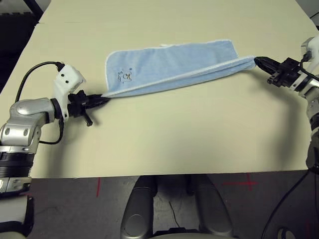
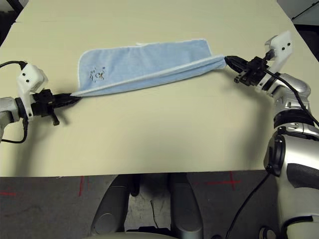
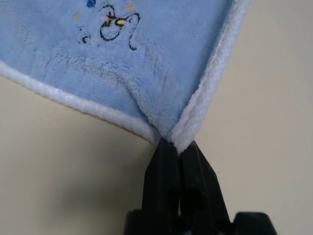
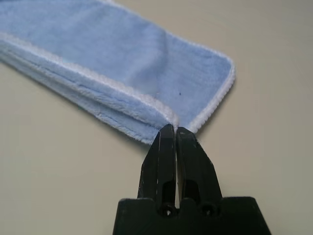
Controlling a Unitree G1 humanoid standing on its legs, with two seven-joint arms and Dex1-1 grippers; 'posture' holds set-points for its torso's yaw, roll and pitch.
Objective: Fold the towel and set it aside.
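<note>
I am watching the towel (image 1: 169,64) lying stretched across the far half of the desk (image 1: 164,139), roughly midway between its left and right edges. It is sitting folded lengthwise into a long band, with its white hem running along the near fold and a small dark embroidered motif (image 1: 125,75) showing near its left end. The far layer is lying flat on the desk, while the near edge is rising slightly toward each pinched corner.

My left gripper (image 1: 99,99) is pinching the towel's near left corner, its black fingers (image 3: 166,171) pressed together on the white hem where two edges meet. It is sitting toward the desk's left edge, pointing in toward the cloth.

My right gripper (image 1: 260,62) is clamping the towel's right end, its fingers (image 4: 164,156) closed on the stacked layers at the fold. It is reaching in from the desk's right edge.

Between the two grips the towel is hanging taut.
</note>
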